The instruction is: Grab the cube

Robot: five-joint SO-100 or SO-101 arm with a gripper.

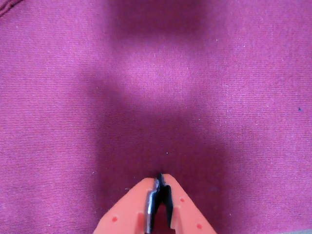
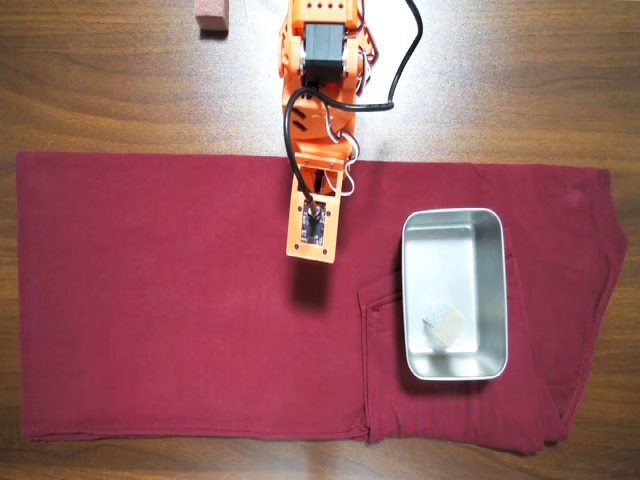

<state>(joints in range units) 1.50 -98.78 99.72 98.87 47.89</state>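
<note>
Orange gripper [image 1: 159, 178] looked closed in the wrist view, tips touching, nothing held, over bare maroon cloth [image 1: 58, 97]. In the overhead view we saw the cube [image 2: 445, 322] inside the metal tray [image 2: 455, 220], well right of the gripper and lower in frame. Reddish block [image 2: 212, 17] sat on the wooden counter [image 2: 100, 80], up-left of the arm [image 2: 322, 60].

Soft even overhead light, wrist view blurry, broad arm shadow on cloth [image 1: 58, 97]
</note>
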